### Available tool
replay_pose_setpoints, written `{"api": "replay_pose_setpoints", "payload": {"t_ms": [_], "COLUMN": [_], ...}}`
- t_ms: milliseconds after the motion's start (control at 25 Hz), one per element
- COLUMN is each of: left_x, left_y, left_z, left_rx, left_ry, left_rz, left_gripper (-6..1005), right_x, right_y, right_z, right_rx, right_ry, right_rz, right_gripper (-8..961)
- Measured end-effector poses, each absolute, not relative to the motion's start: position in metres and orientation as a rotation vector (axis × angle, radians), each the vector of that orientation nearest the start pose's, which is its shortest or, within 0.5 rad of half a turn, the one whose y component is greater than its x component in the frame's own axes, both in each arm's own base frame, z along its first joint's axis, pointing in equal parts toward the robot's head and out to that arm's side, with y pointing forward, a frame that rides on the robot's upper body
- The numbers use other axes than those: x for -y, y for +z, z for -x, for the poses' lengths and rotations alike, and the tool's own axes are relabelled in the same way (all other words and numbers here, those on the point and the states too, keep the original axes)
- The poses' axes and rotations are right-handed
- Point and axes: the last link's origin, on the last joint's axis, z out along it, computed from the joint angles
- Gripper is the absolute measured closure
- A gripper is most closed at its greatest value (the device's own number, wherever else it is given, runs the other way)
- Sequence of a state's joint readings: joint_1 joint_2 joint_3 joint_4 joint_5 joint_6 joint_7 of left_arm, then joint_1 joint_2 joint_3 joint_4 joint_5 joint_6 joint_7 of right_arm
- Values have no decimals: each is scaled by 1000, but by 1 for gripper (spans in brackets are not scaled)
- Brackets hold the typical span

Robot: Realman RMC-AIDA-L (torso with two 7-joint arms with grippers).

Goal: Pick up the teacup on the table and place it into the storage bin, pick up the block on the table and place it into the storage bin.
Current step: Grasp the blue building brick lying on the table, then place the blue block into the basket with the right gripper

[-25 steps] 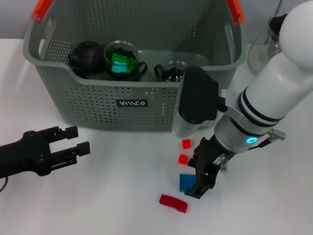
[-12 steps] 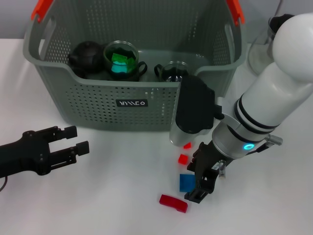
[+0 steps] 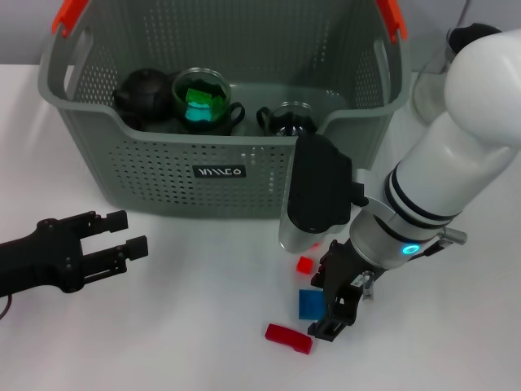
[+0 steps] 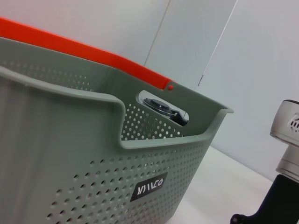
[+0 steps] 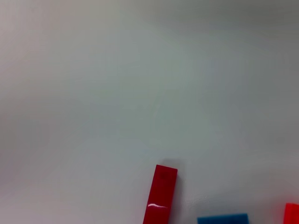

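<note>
Head view: my right forearm hides part of the small red block (image 3: 306,264). The storage bin (image 3: 163,175) at the far side holds a dark teapot (image 3: 142,95), a teacup (image 3: 202,101) with something green inside and another cup (image 3: 286,118). My right hand (image 3: 330,314), fingers apart, is down at the blue block (image 3: 309,303), beside the long red block (image 3: 288,337); my left hand (image 3: 122,236) hovers open, near left above the counter (image 3: 179,326).

Surface: you are looking at a plain white table (image 3: 187,326), smooth and evenly lit.
Wall: behind it you have pale grey-white panels (image 4: 243,70) with a thin vertical seam.
Light: soft, casting faint shadows on the tabletop.
</note>
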State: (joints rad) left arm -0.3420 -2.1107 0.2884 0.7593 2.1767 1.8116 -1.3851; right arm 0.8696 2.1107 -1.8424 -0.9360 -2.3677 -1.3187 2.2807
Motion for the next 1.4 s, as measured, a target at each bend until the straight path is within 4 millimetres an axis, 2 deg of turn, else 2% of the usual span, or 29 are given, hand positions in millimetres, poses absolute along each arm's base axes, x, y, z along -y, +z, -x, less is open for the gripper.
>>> {"api": "replay_pose_setpoints", "payload": {"t_ms": [200, 520, 720, 840, 960, 1200, 1400], "left_x": [-251, -252, -253, -253, -253, -254, -258], "left_y": [38, 38, 39, 39, 39, 39, 40], "left_z": [325, 324, 325, 325, 325, 326, 323], "left_rx": [892, 892, 891, 891, 892, 893, 884], "left_ry": [-831, -832, -829, -829, -829, -823, -823], "left_rz": [2508, 2508, 2507, 2506, 2506, 2501, 2505], "left_gripper": [340, 340, 340, 340, 340, 340, 340], "right_x": [-334, -330, -332, -334, -341, -346, -346], "right_y": [-120, -122, -116, -108, -88, -37, 3], "right_z": [-139, -142, -134, -127, -116, -112, -109], "right_rx": [-191, -162, -181, -204, -266, -424, -433], "right_ry": [-788, -837, -795, -744, -566, 10, 512], "right_rz": [3023, 3022, 3013, 3022, 3030, 3087, 3050], "right_gripper": [178, 346, 519, 519, 519, 519, 519]}}
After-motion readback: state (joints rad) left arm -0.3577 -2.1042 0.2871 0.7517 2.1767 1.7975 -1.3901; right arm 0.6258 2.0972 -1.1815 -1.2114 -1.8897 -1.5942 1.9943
